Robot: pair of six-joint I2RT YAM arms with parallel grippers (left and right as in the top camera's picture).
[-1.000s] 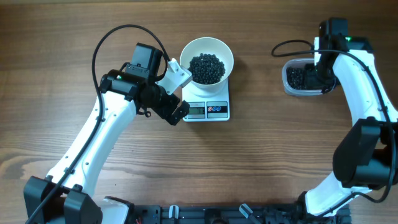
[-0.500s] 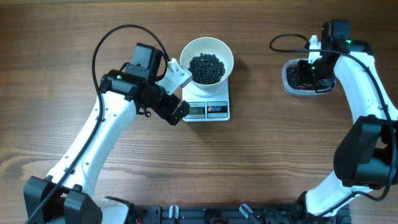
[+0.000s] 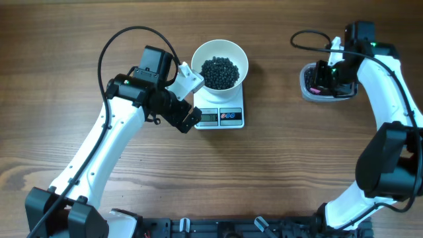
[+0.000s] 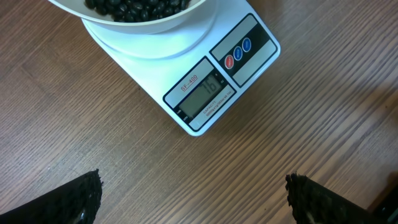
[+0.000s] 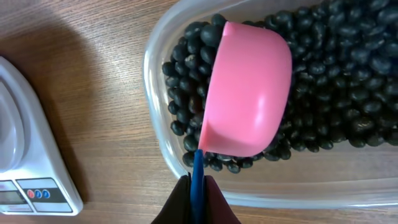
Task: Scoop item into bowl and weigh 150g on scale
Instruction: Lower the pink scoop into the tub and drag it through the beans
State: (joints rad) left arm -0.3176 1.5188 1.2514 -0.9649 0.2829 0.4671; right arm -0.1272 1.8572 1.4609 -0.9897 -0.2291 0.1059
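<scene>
R pincer [image 5: 198, 202] clenched on blue handle [image 5: 198, 174] of pink scoop [image 5: 249, 87]. Scoop's long axis runs bottom-to-top of frame, cup end up, over beans [image 5: 329, 81] in clear tub [image 5: 155, 93]. L pincer [image 3: 190, 98] released, left of scale [image 3: 223, 117]. Bowl [image 3: 198, 58] on scale holds more beans.

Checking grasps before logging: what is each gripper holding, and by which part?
Right gripper pinches the pink scoop by its blue handle; left gripper holds nothing.
</scene>
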